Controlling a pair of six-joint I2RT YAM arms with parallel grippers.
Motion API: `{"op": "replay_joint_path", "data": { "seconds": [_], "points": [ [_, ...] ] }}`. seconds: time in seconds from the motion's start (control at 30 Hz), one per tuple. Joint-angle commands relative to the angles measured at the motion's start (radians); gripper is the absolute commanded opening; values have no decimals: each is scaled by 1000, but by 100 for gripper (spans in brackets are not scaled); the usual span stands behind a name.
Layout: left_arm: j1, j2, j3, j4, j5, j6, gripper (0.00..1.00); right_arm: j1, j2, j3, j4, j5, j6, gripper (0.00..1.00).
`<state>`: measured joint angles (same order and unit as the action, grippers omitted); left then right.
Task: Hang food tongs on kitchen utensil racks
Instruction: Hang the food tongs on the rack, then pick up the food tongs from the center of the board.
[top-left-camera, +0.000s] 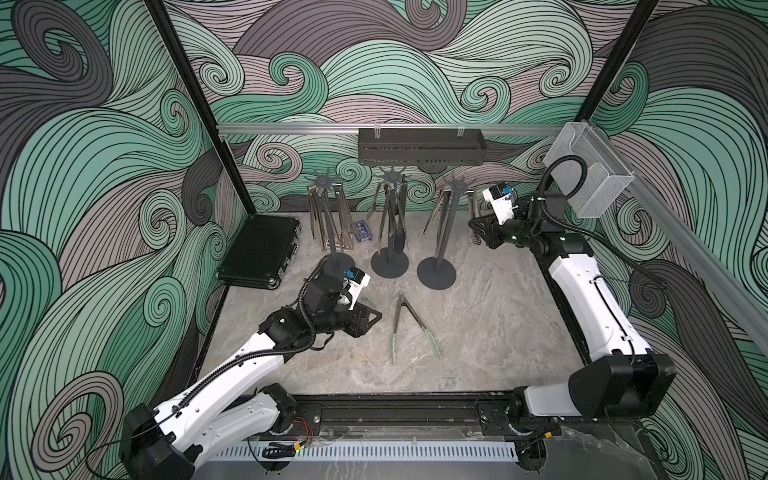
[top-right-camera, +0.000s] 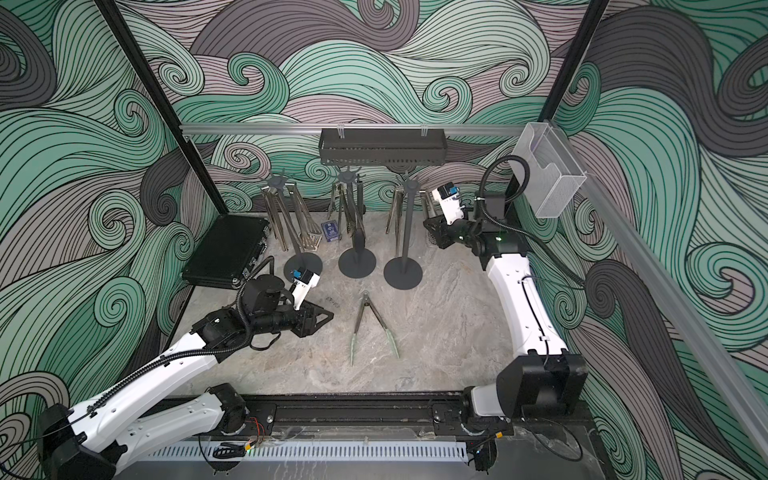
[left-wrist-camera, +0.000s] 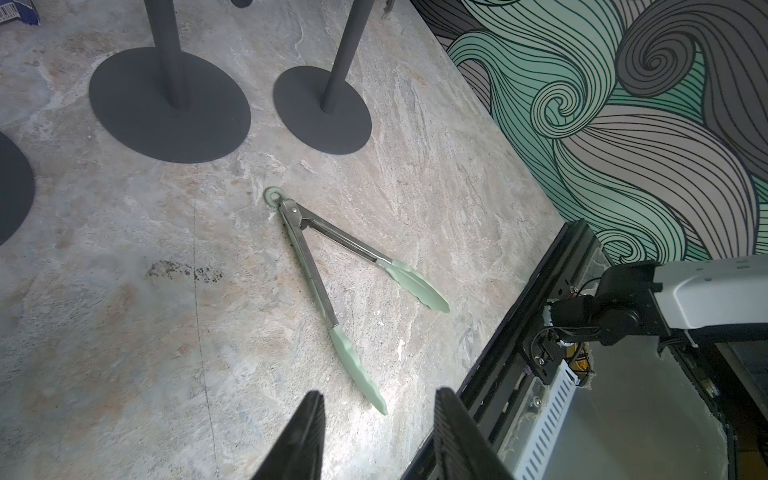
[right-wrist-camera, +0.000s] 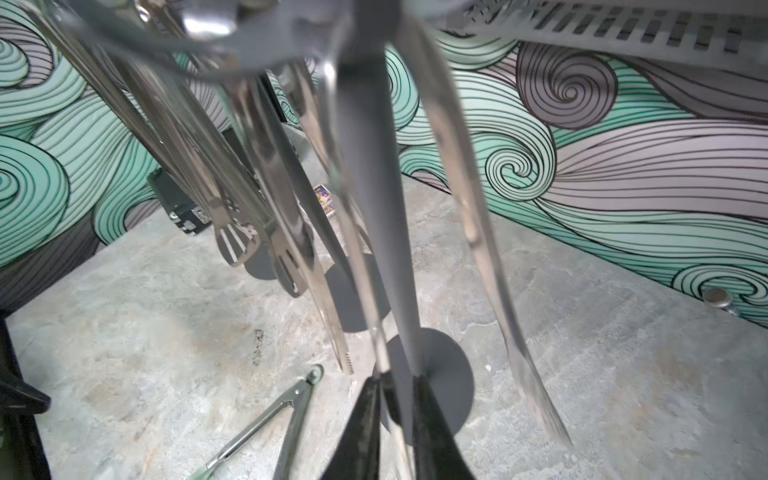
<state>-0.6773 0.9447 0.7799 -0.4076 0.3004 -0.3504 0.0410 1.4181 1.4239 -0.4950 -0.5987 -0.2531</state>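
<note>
As both top views show, three racks stand in a row near the back edge of the worktop (top-left-camera: 503, 324): the case-side rack (top-left-camera: 332, 262), the middle rack (top-left-camera: 386, 268) and the arm-side rack (top-left-camera: 436, 274). Steel tongs (top-left-camera: 316, 220) hang from the hooks of each. Green-tipped tongs (top-left-camera: 401, 300) lie flat near the middle of the worktop, in front of the racks, hinge toward the back edge and legs spread toward the front edge. The left claw (top-left-camera: 376, 316) sits near them on the left-edge side, not touching them. The right claw (top-left-camera: 473, 226) is raised beside the steel tongs of the arm-side rack. A black case (top-left-camera: 259, 251) lies at the back left corner.

Left wrist view: the left claw (left-wrist-camera: 380, 399) is released, its jaws well apart with nothing between them. The green-tipped tongs (left-wrist-camera: 309, 268) lie on the worktop beyond the jaws, one green tip just ahead of the gap.

Right wrist view: the right claw (right-wrist-camera: 397, 388) has its jaws narrowly apart, close against the pole of the arm-side rack (right-wrist-camera: 372, 187). One leg of the steel tongs (right-wrist-camera: 465, 199) runs down into the gap. Whether the pads grip that leg cannot be told. The green-tipped tongs (right-wrist-camera: 300, 395) lie on the worktop below
</note>
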Motion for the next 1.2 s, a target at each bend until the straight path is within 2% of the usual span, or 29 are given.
{"op": "replay_joint_path", "data": {
  "seconds": [0.0, 0.37, 0.47, 0.63, 0.77, 0.9, 1.17],
  "points": [
    [-2, -17, 39, -13, 6, 4, 44, -2, -10, -10, 0, 26, 20, 24],
    [-14, 14, 57, -135, 13, 2, 50, -3, -54, -28, 10, 49, 51, 37],
    [-37, 46, 76, -191, -9, -12, 51, -3, -101, -61, 22, 112, 112, 45],
    [-126, 119, 99, -218, -75, -85, 52, -1, -237, -189, 72, 238, 279, 55],
    [-199, 208, 113, -204, -117, -149, 52, 1, -354, -294, 77, 366, 430, 57],
    [-255, 344, 159, -182, -169, -179, 51, 2, -465, -380, 64, 392, 527, 58],
    [-275, 661, 322, -200, -357, -158, 51, 4, -609, -490, 6, 391, 551, 61]
  ]
}}
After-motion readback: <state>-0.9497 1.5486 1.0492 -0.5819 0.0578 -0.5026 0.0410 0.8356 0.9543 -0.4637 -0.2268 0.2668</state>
